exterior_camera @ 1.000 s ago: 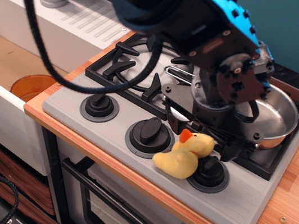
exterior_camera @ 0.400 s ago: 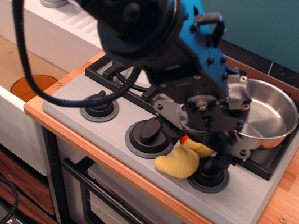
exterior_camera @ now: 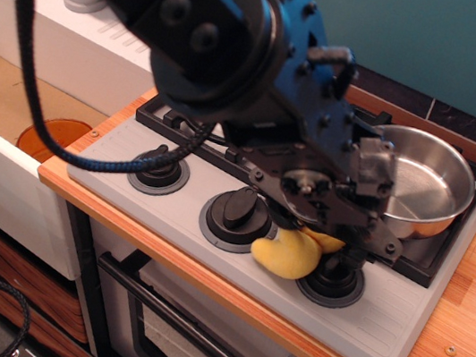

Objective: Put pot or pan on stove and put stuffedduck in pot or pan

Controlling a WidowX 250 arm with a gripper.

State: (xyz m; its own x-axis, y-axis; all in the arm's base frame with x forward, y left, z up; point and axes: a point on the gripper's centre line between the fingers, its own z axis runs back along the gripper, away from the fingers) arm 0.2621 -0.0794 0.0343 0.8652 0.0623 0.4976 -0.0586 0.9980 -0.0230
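- A black-and-blue robot arm reaches low over the front of the grey toy stove (exterior_camera: 394,335), its gripper (exterior_camera: 324,233) pressed down directly above the yellow stuffed duck (exterior_camera: 290,253).
- The first half of the job looks done: the shiny steel saucepan (exterior_camera: 423,185) sits on the right-hand burner grate (exterior_camera: 439,256) at the back of the cooktop, its bowl empty.
- The step now in hand, by all appearances, is the pickup of the duck. The toy lies on the stove's front strip, wedged between the middle knob (exterior_camera: 235,210) and the right knob (exterior_camera: 333,280), touching or very nearly touching the latter.
- Only the duck's rounded yellow body and a sliver of its upper part show; its head is hidden beneath the arm's wrist.
- Whether the pincer is open around the toy or already closed on it cannot be told: the fingertips are masked by the wrist housing and the duck itself.
- The next move calls for a firm squeeze on the soft plush, then a straight lift clear of the two knobs before swinging back and to the right.
- The pan stands just behind the duck, so the carry would be short; the release should come over the middle of the bowl, above the rim.
- The left knob (exterior_camera: 158,169) and the left burner (exterior_camera: 184,116) stand clear of the action.
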